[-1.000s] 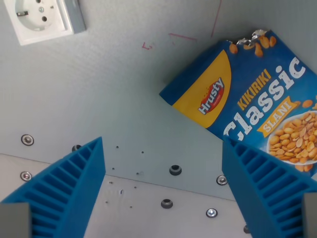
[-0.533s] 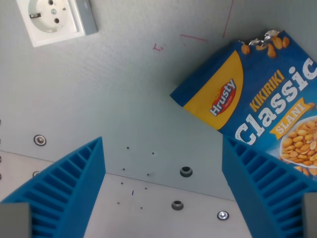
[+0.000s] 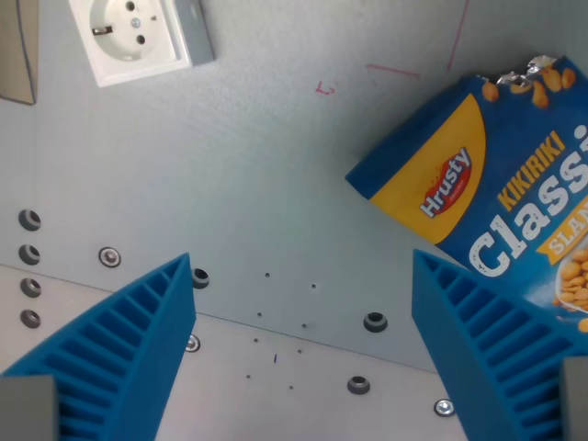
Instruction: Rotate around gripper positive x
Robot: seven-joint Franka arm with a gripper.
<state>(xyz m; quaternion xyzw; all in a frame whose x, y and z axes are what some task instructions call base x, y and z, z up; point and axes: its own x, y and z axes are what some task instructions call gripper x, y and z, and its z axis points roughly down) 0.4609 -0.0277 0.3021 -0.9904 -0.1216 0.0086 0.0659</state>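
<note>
My gripper (image 3: 303,266) is open, its two blue ribbed fingers (image 3: 119,354) rising from the bottom corners of the wrist view with nothing between them. Below the gap lies bare grey table (image 3: 257,184). A blue and yellow Hrusty peanut bag (image 3: 487,197) lies flat at the wrist view's right, its torn top corner pointing up, partly hidden by the right finger and cut off by the frame edge.
A white wall socket (image 3: 138,37) in a grey frame sits at the top left, with a tan object (image 3: 16,50) at the left edge. Several bolts and holes (image 3: 110,256) dot the table seam across the lower part. Faint red marks (image 3: 393,70) sit near the top.
The whole scene has shifted right and slightly down in the picture, so the camera has moved. More bolts and the tan object came into view at left. The fingers stay open.
</note>
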